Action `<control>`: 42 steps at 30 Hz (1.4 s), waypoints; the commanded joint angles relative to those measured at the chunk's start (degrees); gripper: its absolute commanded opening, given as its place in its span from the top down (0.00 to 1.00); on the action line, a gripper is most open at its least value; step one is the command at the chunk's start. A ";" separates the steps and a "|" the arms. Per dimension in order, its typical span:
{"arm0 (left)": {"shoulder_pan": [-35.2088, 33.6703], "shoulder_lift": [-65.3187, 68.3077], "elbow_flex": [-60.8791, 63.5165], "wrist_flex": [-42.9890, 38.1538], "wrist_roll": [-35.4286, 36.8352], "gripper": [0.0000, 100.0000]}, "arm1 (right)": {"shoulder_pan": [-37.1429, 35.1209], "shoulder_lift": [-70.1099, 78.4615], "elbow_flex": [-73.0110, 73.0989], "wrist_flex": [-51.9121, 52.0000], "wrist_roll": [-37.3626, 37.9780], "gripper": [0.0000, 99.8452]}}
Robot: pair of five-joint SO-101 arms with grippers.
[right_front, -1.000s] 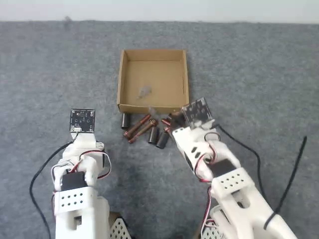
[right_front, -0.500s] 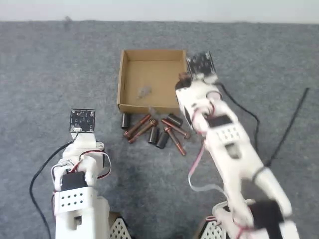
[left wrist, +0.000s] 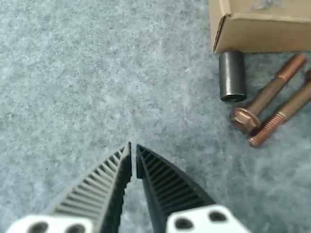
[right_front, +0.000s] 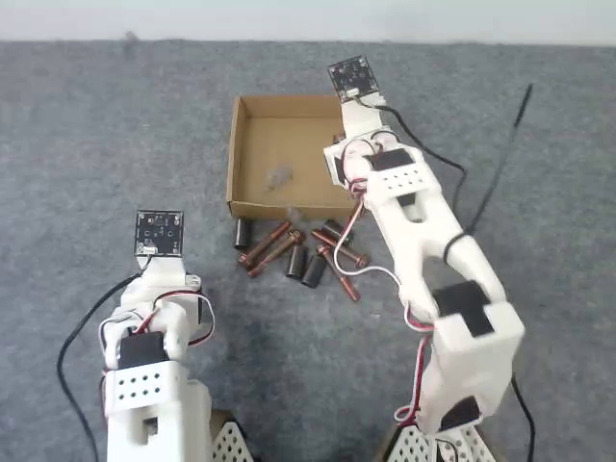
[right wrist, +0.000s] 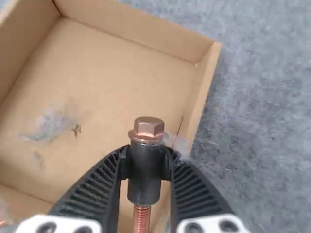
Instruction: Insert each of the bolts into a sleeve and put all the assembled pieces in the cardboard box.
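Over the cardboard box (right wrist: 146, 31), close to one side wall, our right hand (right wrist: 146, 153) is clamping the dark sleeve (right wrist: 144, 174) with a copper bolt (right wrist: 148, 130) through it, its flange head poking out beyond the grip. We are judging this piece stiff, dense and smooth, so the ribbed fingers (right wrist: 97, 184) are squeezing the sleeve's middle. The bolt is probably sitting loose and could slide out if tipped. Our left hand (left wrist: 133, 150) is hanging pressed together over the grey tabletop (left wrist: 73, 73), near a loose sleeve (left wrist: 232, 75) and two loose bolts (left wrist: 269, 92) lying just outside the box.
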 commanded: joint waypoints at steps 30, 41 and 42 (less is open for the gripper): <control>-0.35 0.26 -1.01 -2.11 -2.02 0.99 | -5.49 -25.98 -8.97 48.04 12.84 0.99; -0.44 0.26 -1.01 -2.11 -2.02 0.99 | -12.44 -41.80 5.80 62.37 17.76 0.99; -0.44 0.26 -1.01 -2.11 -2.02 0.99 | -12.53 -43.74 8.35 61.41 16.53 0.99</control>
